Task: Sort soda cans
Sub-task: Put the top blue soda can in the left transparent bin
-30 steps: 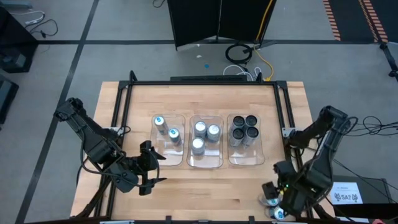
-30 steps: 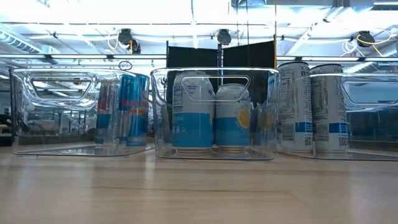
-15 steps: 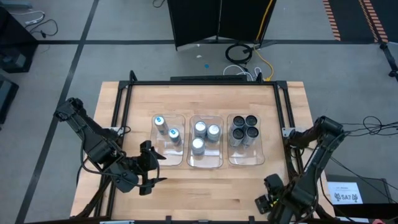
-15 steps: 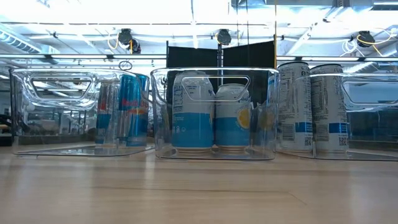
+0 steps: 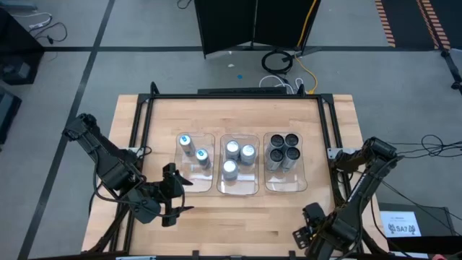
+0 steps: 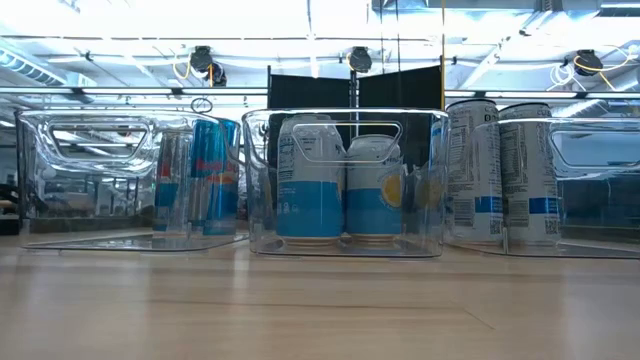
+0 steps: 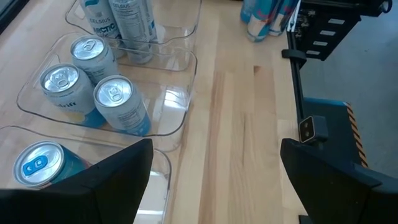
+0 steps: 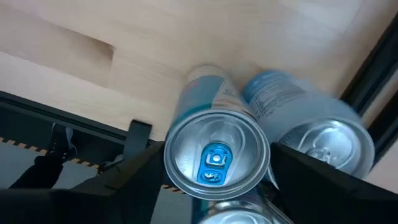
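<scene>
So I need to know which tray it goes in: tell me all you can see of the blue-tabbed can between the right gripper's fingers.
The blue-tabbed can is slim, silver-rimmed metal with a blue pull tab and pale blue-and-white sides. It stands upright on the wooden table, unopened, between the right gripper's dark fingers; contact isn't clear. A silver-tabbed can crowds beside it.

The bench [image 5: 238, 209] is pale wood with a black frame. Three clear trays [image 5: 239, 189] hold cans: two with blue tab marks [image 5: 185, 140], three plain silver tops [image 5: 232, 149], four dark grey tops [image 5: 284, 147]. From the side, the middle cans [image 6: 309, 180] are white over sky blue, with what may be a yellow fruit print. The can [image 8: 216, 157] between the right pincer's black fingers [image 8: 329, 186] has a silver lid with a blue tab.
</scene>
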